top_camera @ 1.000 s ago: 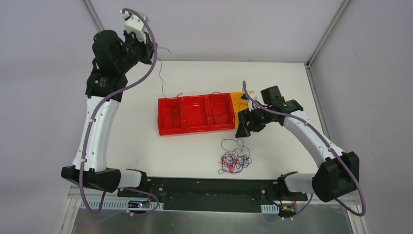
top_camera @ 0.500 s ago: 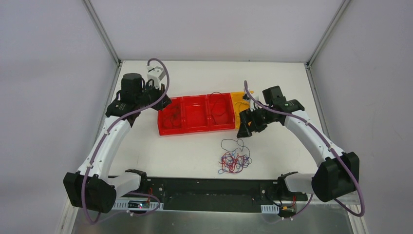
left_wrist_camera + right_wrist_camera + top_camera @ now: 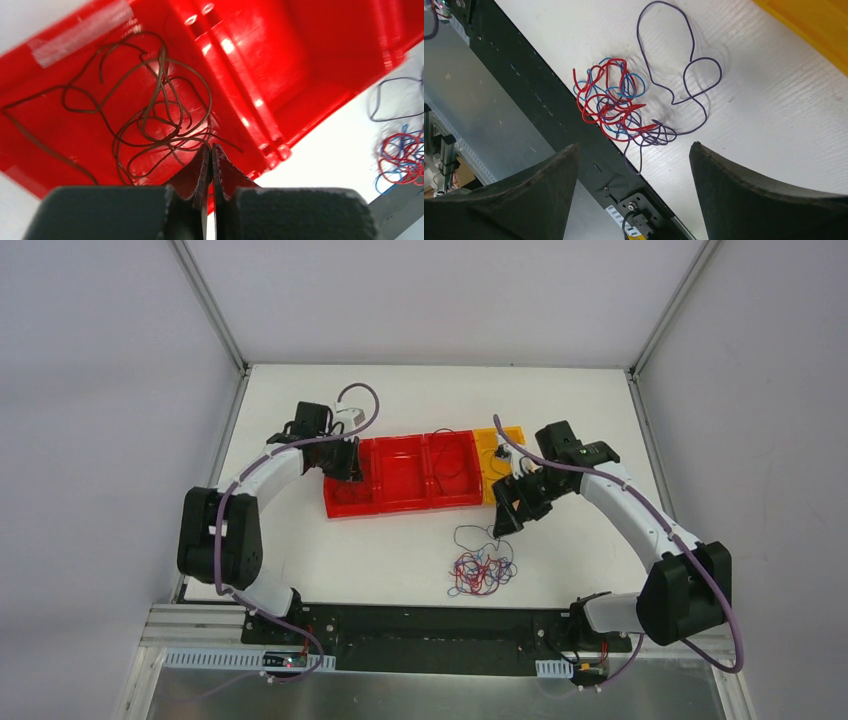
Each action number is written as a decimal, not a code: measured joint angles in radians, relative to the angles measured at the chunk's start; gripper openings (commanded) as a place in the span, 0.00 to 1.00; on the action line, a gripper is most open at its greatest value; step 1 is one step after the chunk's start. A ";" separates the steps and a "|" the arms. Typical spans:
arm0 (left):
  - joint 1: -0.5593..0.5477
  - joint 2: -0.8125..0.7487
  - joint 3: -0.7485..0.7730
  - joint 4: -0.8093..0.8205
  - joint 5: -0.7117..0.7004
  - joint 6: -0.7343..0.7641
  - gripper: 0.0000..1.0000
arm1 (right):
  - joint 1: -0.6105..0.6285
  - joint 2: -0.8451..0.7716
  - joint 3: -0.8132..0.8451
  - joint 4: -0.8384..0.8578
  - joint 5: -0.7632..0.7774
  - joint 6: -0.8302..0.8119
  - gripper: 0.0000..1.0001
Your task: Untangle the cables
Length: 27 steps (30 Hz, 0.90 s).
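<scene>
White desk (image 3: 400,550) carries a tangle of thin red and blue cables (image 3: 482,568) near its front edge. Right tool (image 3: 505,512) hovers near them, jaws spread wide. Left tool (image 3: 210,150), clenched shut, hangs over a red plastic bin (image 3: 75,35) holding dark brown wire (image 3: 150,120).

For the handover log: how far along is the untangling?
Done: one dark wire lies in the leftmost red bin, a second wire in the third bin. In hand: the shut left gripper sits over that bin; the open right gripper hovers above the tangle. Left: its red, blue and purple wires are knotted.
</scene>
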 measured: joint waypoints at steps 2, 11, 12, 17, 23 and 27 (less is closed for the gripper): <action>0.002 0.052 0.005 -0.019 -0.005 0.022 0.28 | 0.000 0.003 0.005 -0.031 0.006 -0.024 0.83; 0.025 -0.108 0.088 -0.222 0.078 0.137 0.96 | 0.014 -0.016 -0.004 -0.085 0.015 -0.086 0.79; 0.024 -0.159 0.097 -0.237 0.091 0.148 0.99 | 0.024 -0.021 -0.013 -0.084 0.020 -0.088 0.79; 0.025 -0.390 0.109 -0.270 0.187 0.202 0.99 | 0.134 -0.016 -0.078 -0.050 0.067 -0.093 0.73; 0.025 -0.458 0.094 -0.278 0.297 0.183 0.97 | 0.214 0.063 -0.137 -0.014 0.132 -0.164 0.18; 0.025 -0.465 0.045 -0.284 0.339 0.162 0.95 | 0.214 0.085 -0.143 -0.021 0.155 -0.216 0.00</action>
